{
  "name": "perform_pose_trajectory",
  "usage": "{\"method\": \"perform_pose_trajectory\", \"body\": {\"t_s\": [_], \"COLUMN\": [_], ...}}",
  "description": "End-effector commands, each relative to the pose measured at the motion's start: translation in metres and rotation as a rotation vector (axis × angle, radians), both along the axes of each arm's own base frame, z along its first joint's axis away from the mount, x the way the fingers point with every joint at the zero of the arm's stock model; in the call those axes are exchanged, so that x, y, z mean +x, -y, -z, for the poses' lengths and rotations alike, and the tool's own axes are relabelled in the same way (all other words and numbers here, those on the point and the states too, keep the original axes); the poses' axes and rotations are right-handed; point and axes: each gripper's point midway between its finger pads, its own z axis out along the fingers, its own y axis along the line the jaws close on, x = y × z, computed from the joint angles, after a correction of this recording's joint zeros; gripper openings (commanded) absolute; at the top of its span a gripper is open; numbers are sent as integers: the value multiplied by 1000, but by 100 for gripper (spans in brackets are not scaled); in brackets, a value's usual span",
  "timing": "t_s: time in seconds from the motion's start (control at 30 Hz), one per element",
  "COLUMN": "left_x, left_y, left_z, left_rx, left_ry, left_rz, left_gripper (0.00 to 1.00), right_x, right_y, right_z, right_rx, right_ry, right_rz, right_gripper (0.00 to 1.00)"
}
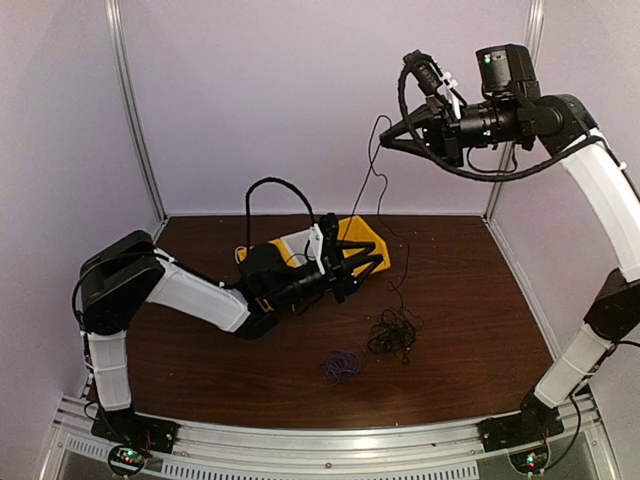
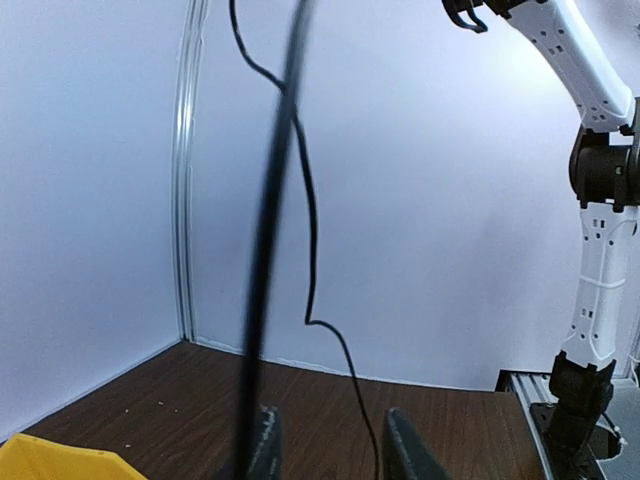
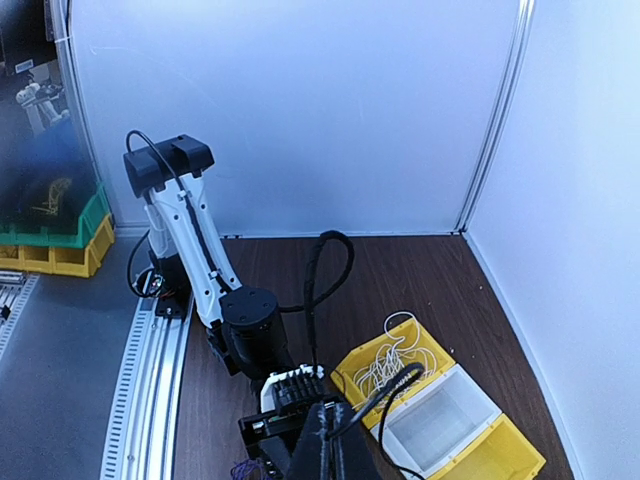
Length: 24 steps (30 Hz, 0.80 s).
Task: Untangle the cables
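Right pincer (image 1: 388, 137), held high, clamped on a black cable (image 1: 370, 165) hanging down to the tangle (image 1: 392, 335) on the table (image 1: 480, 320); left pincer (image 2: 333, 425), fingers apart just short of that strand; purple coil (image 1: 340, 365) just beside the tangle: step judged as lifting one cord free, the next move calling for a gentle closing and a steady pull apart.

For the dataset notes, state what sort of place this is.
Probably a robot lab test cell: plain wall panels on metal posts enclose a dark wooden table, the left arm and right arm are bolted to an aluminium rail at its near edge, and stacked storage bins stand outside.
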Motion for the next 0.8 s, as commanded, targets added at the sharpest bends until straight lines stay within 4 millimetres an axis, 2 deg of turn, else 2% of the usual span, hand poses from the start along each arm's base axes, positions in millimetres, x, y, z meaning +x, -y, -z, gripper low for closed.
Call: {"method": "perform_pose_trajectory", "body": {"t_s": [0.0, 0.13, 0.23, 0.3, 0.37, 0.4, 0.47, 0.53, 0.6, 0.77], "left_x": [0, 11, 13, 14, 13, 10, 2, -7, -14, -8], "left_y": [-5, -31, -51, -61, -69, -74, -82, -82, -71, -47], "left_z": [37, 37, 22, 11, 4, -3, -16, -28, -35, -53], "left_rx": [150, 137, 70, 57, 73, 72, 60, 61, 94, 109], "left_ry": [-64, -104, -119, -128, -125, -119, -94, -55, -25, -4], "left_rz": [-15, -161, -243, -287, -317, -322, -319, -288, -235, -199], "left_gripper": [43, 52, 59, 65, 90, 96, 98, 98, 98, 98], "right_x": [-15, 1, 9, 15, 20, 22, 24, 24, 23, 21], "right_y": [11, 8, 8, 6, 6, 5, 3, 2, 1, -2], "right_z": [-57, -39, -23, -6, 10, 18, 36, 49, 56, 59], "right_rx": [146, 128, 106, 80, 60, 53, 31, 16, 11, 29], "right_ry": [158, 132, 113, 84, 57, 42, 9, -15, -31, -58], "right_rz": [4, 58, 89, 101, 118, 127, 122, 116, 106, 86], "right_gripper": [0, 0, 0, 0, 0, 0, 0, 0, 0, 0]}}
